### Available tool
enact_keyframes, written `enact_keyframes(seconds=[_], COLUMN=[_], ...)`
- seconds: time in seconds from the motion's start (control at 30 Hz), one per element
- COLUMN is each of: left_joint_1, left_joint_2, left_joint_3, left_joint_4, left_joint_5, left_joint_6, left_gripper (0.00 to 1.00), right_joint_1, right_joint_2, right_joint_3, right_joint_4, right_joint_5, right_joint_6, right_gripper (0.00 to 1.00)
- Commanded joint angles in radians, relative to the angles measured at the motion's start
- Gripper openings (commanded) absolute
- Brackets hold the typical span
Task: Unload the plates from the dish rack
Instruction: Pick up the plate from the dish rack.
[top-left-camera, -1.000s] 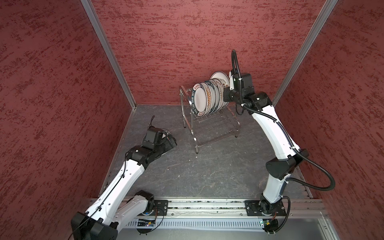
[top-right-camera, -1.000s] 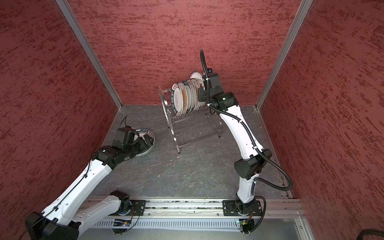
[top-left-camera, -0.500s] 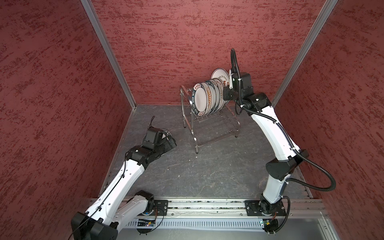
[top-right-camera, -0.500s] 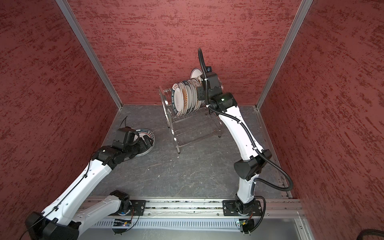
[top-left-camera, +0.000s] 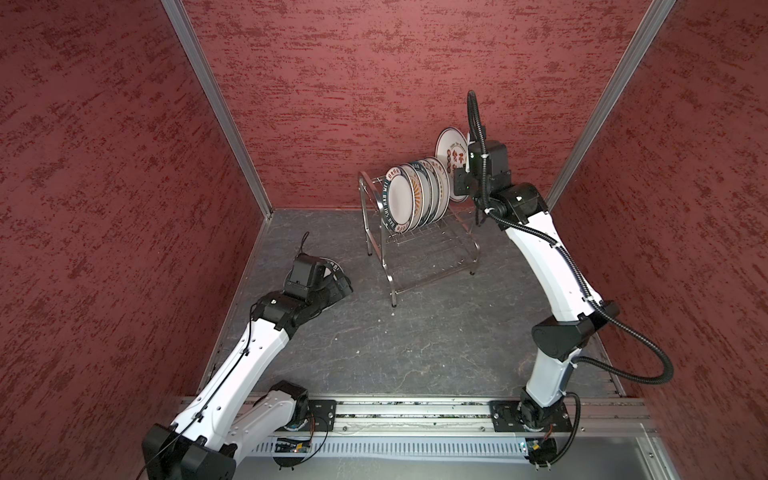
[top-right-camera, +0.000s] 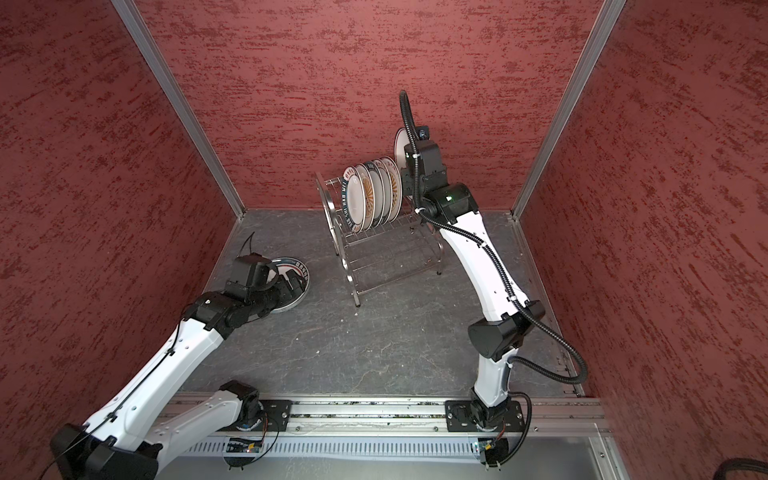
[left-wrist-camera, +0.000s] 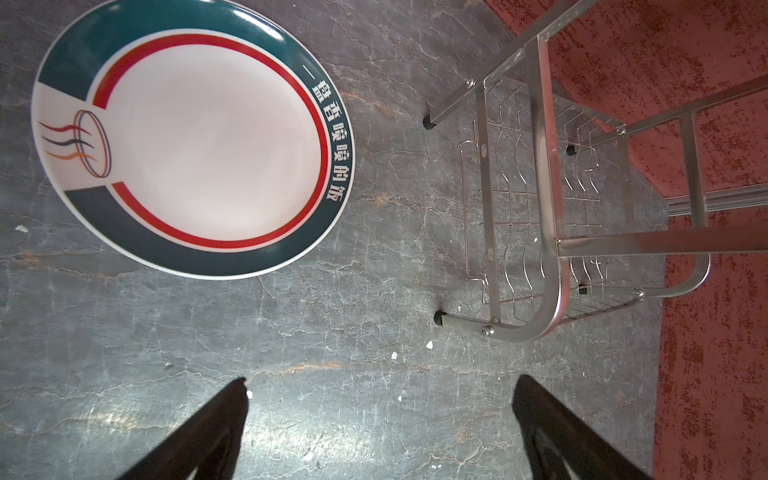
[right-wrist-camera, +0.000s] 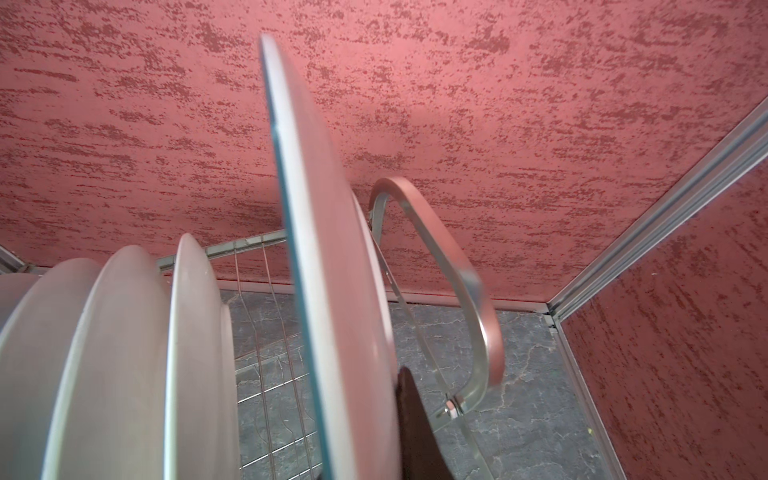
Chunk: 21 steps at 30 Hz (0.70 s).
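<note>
Higher now, the plate tops its neighbours in the rack, right claw clamped on its rim. Idle left claw gapes empty; most plates remain racked.

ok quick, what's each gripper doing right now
Left gripper: open, holding nothing.
Right gripper: shut on one plate, above the dish rack.
</note>
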Motion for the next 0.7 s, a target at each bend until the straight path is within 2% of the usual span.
enact_keyframes(seconds=[0.0, 0.27, 0.67], left_joint_1=[0.004, 0.004, 0.002], left_joint_2=[-0.007, -0.011, -0.009], left_joint_3=[-0.008, -0.026, -0.032], left_joint_4=[-0.002, 0.018, 0.031], left_joint_5=[-0.023, -0.056, -0.086], left_joint_6=[0.003, -0.017, -0.027], left_gripper=[0.99, 0.99, 0.99], right_joint_1=[-0.004, -0.004, -0.012], right_joint_2=[-0.044, -0.052, -0.183], right_joint_3=[0.054, 0.133, 0.082], right_joint_4=[0.082, 0.080, 0.106], right_joint_5=[0.061, 0.094, 0.201], right_joint_6=[-0.041, -0.079, -0.137], right_gripper=[0.05, 0.05, 0.05])
